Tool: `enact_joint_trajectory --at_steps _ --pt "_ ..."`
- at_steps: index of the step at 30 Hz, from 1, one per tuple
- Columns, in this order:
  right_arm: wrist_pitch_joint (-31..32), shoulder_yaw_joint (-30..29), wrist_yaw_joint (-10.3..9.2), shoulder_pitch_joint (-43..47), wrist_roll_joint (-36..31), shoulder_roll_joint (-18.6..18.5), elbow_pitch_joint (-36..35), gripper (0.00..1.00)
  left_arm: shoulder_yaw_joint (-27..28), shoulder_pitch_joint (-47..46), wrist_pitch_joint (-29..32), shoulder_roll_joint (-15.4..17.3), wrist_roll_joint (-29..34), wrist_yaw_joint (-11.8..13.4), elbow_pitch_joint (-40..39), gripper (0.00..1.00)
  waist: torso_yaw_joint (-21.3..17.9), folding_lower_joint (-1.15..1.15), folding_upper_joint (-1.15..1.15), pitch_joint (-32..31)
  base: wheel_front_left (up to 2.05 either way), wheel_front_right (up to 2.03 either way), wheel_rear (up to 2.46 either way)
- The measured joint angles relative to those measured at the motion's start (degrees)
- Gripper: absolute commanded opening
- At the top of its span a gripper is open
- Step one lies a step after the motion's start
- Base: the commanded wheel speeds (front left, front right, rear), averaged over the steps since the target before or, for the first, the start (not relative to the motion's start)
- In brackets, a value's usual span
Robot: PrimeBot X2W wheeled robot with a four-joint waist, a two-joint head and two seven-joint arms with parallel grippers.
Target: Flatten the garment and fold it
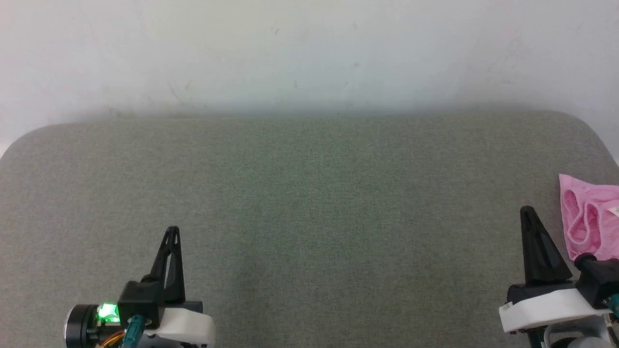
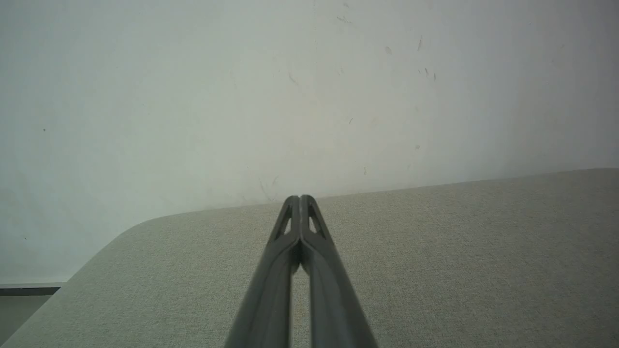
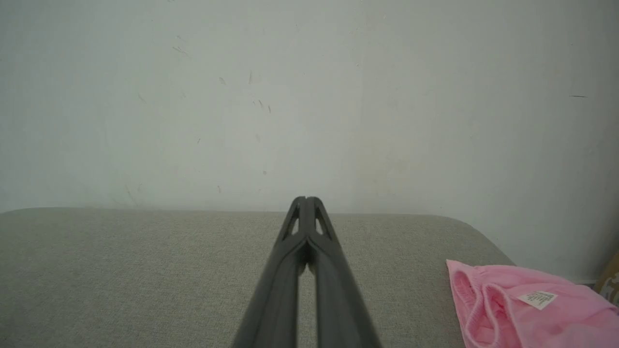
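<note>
The garment (image 1: 591,222) is a light pink pair of shorts lying bunched at the table's right edge, its gathered waistband turned toward the middle. In the right wrist view the garment (image 3: 532,309) lies at the lower right with a white label on it. My right gripper (image 1: 527,210) stands just left of the garment, apart from it, fingers pressed together with nothing between them. My left gripper (image 1: 173,230) is far off at the lower left, also shut and empty. Both wrist views show the fingertips touching: the left gripper (image 2: 300,198), the right gripper (image 3: 305,199).
The grey-green fabric table top (image 1: 309,203) has rounded far corners and ends at a pale wall (image 1: 309,53). In the left wrist view the table's left corner (image 2: 121,237) drops off to a dark floor strip.
</note>
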Motion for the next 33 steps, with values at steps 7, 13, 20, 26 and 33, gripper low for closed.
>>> enact_joint_trajectory --at_steps 7,13,20,26,33 --pt "0.9 0.2 0.0 0.0 -0.2 0.0 0.0 0.0 0.3 0.0 0.8 -0.4 0.0 -0.5 0.0 0.0 -0.1 0.0 0.0 0.0 0.0 0.0 0.0" --pt "1.5 0.5 0.0 -0.1 -0.5 0.0 0.0 0.0 0.6 -0.1 1.5 -0.8 0.0 -1.0 0.0 0.0 -0.2 0.0 0.0 0.0 0.0 0.0 0.0" --pt "2.5 0.9 0.0 -0.1 -0.7 0.0 0.0 0.0 1.0 -0.1 2.3 -1.1 0.0 -1.5 0.0 0.0 -0.3 0.0 0.0 0.1 0.0 0.0 0.0" --pt "3.2 1.3 0.0 -0.2 -1.1 0.0 0.0 0.0 1.2 -0.2 3.0 -1.3 0.0 -1.6 0.0 0.0 -0.4 0.0 0.0 0.1 0.0 0.0 0.0" --pt "3.9 1.7 0.0 -0.3 -1.5 0.0 0.0 0.0 1.5 -0.3 3.9 -1.6 0.1 -2.5 0.0 0.0 -0.5 0.0 0.0 0.1 0.0 0.0 0.0"
